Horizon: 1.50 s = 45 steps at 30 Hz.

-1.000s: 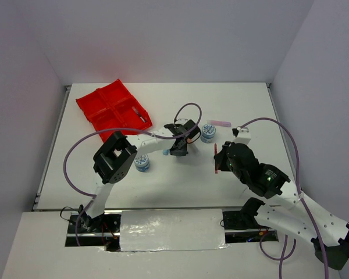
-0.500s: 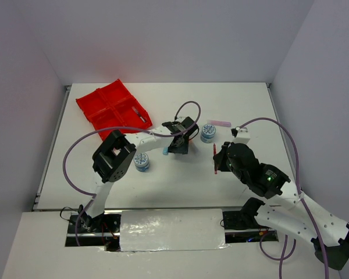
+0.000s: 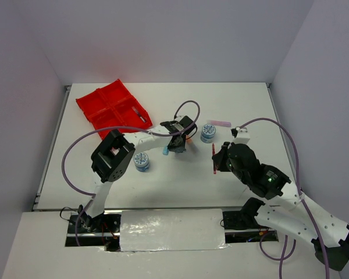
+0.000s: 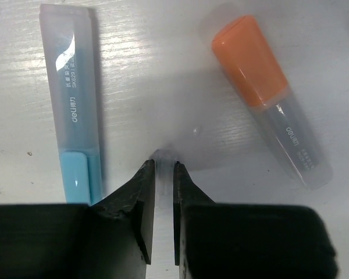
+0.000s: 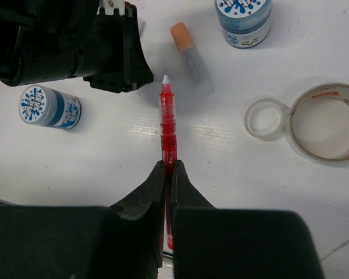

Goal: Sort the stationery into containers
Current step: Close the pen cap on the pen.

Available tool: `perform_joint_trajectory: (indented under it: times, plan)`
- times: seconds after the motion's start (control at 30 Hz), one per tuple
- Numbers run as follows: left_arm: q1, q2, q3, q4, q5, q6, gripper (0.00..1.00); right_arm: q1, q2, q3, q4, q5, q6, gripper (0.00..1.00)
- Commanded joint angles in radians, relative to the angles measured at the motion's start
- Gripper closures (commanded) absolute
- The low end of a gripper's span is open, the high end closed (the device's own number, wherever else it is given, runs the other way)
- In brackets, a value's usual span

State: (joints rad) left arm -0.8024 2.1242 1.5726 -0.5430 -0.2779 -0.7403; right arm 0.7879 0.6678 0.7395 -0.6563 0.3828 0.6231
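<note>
My right gripper [image 5: 167, 165] is shut on a thin red pen [image 5: 167, 122], held above the table with its tip pointing away; the pen [image 3: 213, 160] shows at centre right in the top view. My left gripper [image 4: 164, 165] hovers low over bare table, jaws almost together on a small clear thing. A light-blue stick [image 4: 70, 99] lies to its left and an orange-tipped stick [image 4: 267, 93] to its right. The red four-compartment tray [image 3: 111, 108] sits at the far left. Two patterned tubs [image 3: 207, 132] [image 3: 142, 161] stand on the table. The clear tape ring [image 5: 324, 121] lies right of the pen.
A pink stick [image 3: 221, 123] lies beyond the far tub. A smaller clear ring [image 5: 266, 118] touches the tape ring. A thin pen [image 3: 141, 114] rests in the tray's near right compartment. The left arm's cable [image 3: 186, 107] loops above its wrist.
The left gripper has shifted slightly left and away from the arm bases, over the two sticks. The right gripper with the red pen has barely moved.
</note>
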Motion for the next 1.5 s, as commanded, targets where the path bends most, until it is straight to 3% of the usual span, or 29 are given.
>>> perform_joint_trajectory:
  times: [0.0,0.2,0.73,0.8,1.0,1.13,1.37,1.47]
  plan:
    - [0.006,0.095,-0.097,-0.008,0.103,0.009,0.89,0.005,-0.017,-0.02,0.072,-0.018,-0.019,1.0]
    - [0.006,0.04,-0.134,0.003,0.091,0.007,1.0,0.005,-0.027,-0.043,0.104,-0.051,-0.036,1.0]
    - [-0.006,-0.05,-0.142,-0.037,-0.027,0.021,1.0,0.005,0.003,-0.069,0.147,-0.087,-0.039,1.0]
    - [-0.014,-0.026,-0.12,-0.069,-0.047,0.022,0.96,0.005,0.003,-0.074,0.153,-0.091,-0.039,1.0]
    - [-0.027,0.022,-0.118,-0.089,-0.057,0.027,0.67,0.005,0.001,-0.068,0.144,-0.088,-0.039,1.0]
    - [-0.032,0.025,-0.128,-0.081,-0.043,0.035,0.56,0.005,-0.004,-0.066,0.146,-0.09,-0.039,1.0]
    - [-0.04,0.039,-0.12,-0.107,-0.054,0.053,0.56,0.005,-0.005,-0.066,0.145,-0.091,-0.039,1.0]
    - [-0.041,0.051,-0.132,-0.078,0.006,0.067,0.63,0.004,-0.005,-0.063,0.144,-0.091,-0.039,1.0]
